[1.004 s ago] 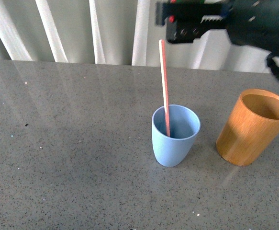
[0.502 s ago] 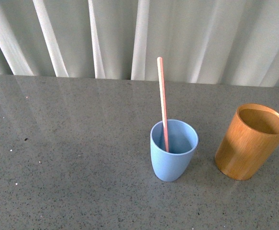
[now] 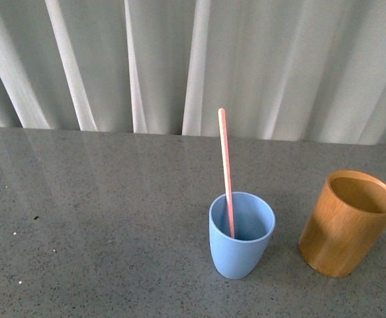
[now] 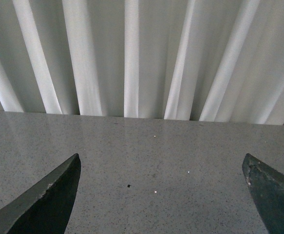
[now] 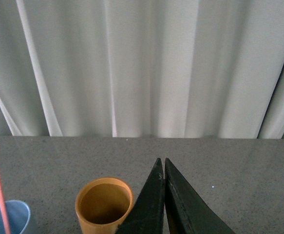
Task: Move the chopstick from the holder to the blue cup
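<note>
right gripper (image 5: 164,195) has its two dark fingers pressed together with nothing between them, above the grey table (image 3: 100,218); left gripper (image 4: 161,195) has its fingers spread wide apart over bare tabletop, holding nothing. the chopstick (image 3: 226,173) stands inside the blue cup (image 3: 240,236), leaning slightly against its rim, its upper half rising well above it. the holder (image 3: 347,224) stands upright near the cup, apart from it.

Chopstick (image 3: 226,173) upright in blue cup (image 3: 241,235)
</note>
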You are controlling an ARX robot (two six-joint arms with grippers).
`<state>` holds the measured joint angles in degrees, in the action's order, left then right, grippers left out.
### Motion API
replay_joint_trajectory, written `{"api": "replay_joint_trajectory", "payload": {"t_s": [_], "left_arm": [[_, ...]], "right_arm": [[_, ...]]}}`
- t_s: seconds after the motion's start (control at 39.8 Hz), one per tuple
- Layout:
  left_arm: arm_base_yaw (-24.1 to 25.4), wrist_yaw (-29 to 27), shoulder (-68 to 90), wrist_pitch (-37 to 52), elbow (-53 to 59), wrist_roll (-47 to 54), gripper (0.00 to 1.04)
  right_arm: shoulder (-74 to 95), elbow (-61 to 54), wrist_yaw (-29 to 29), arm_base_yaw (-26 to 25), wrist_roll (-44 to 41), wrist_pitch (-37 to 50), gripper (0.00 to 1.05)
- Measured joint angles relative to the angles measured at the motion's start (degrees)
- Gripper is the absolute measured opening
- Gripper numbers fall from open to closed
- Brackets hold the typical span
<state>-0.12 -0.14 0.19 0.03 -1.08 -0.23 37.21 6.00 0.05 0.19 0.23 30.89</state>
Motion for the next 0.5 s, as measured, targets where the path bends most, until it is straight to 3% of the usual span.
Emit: {"api": "replay_joint_trajectory", "payload": {"t_s": [0.5], "left_arm": [[0.0, 0.0, 0.0, 0.0, 0.0, 0.0, 0.98]], "right_arm": [[-12.8, -4.7, -0.1, -0.1, -0.2, -6.7, 0.01]]}}
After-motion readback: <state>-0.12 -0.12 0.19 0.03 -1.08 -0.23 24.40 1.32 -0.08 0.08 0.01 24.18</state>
